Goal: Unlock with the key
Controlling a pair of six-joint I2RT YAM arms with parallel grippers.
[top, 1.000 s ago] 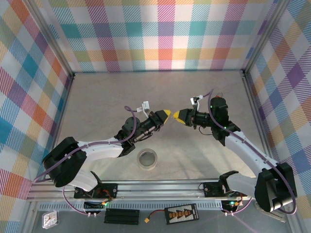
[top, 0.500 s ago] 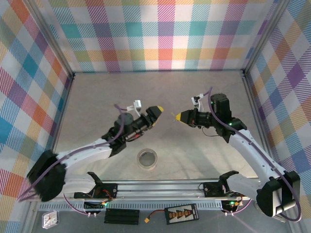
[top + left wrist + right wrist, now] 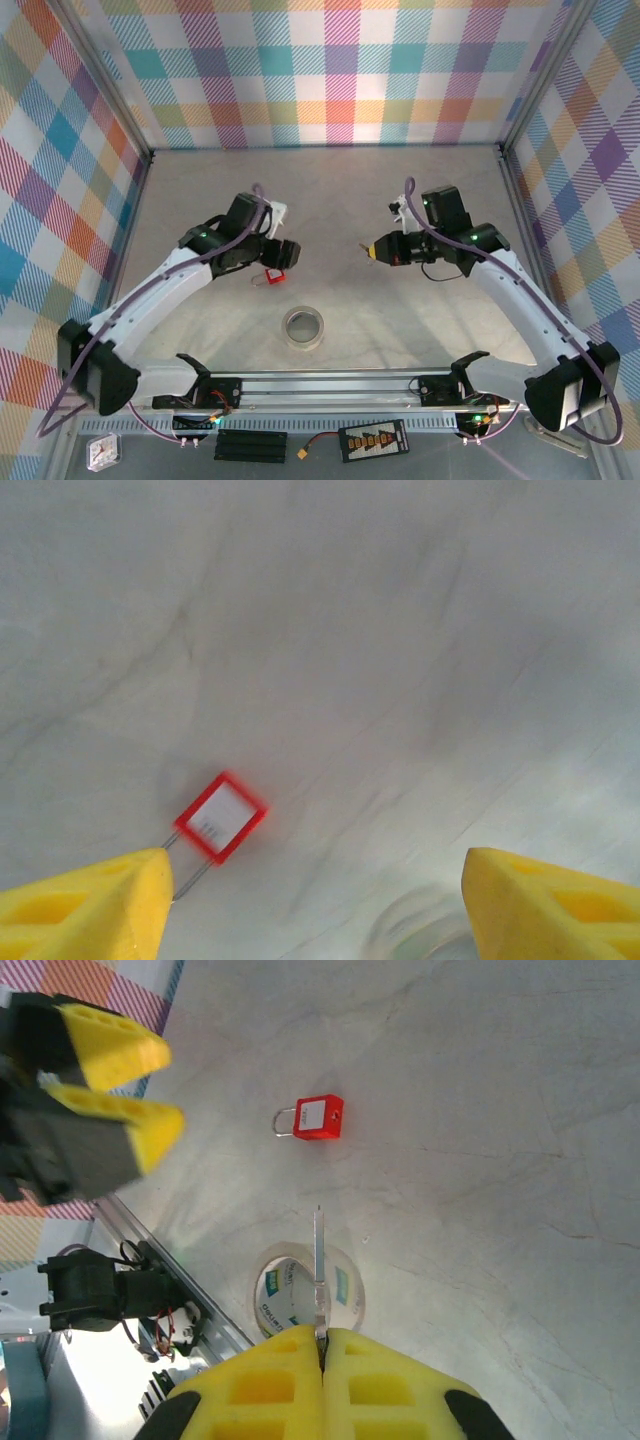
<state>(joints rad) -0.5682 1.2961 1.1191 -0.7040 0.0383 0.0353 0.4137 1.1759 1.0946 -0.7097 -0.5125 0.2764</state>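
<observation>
A red padlock (image 3: pixel 268 277) lies flat on the grey table (image 3: pixel 200 200), btwn the two arms and just in front of the left gripper (image 3: pixel 285 255). That gripper hangs over it w/ yellow fingers (image 3: pixel 85 910) spread wide and nothing in them. From the left wrist, the padlock (image 3: pixel 221 816) sits low and toward the left-hand finger, its shackle running down under that fingertip.

The right gripper (image 3: pixel 322 1360) is pressed together on a small metal key (image 3: pixel 319 1270), blade sticking straight out ahead of the pads. It's held above the table, well apart from the padlock. From the right wrist, the blade aims approx. at the padlock (image 3: pixel 320 1118), but the padlock's long axis lies crosswise to it: shackle (image 3: pixel 285 1122) to the left, body to the right. Keyhole can't be made out.

A tape roll (image 3: pixel 304 327) sits nearer the arm bases, below the key's line.

Judgement: the left arm is much the nearer, so it's best placed to pick up and turn the padlock so its body end faces the key.
</observation>
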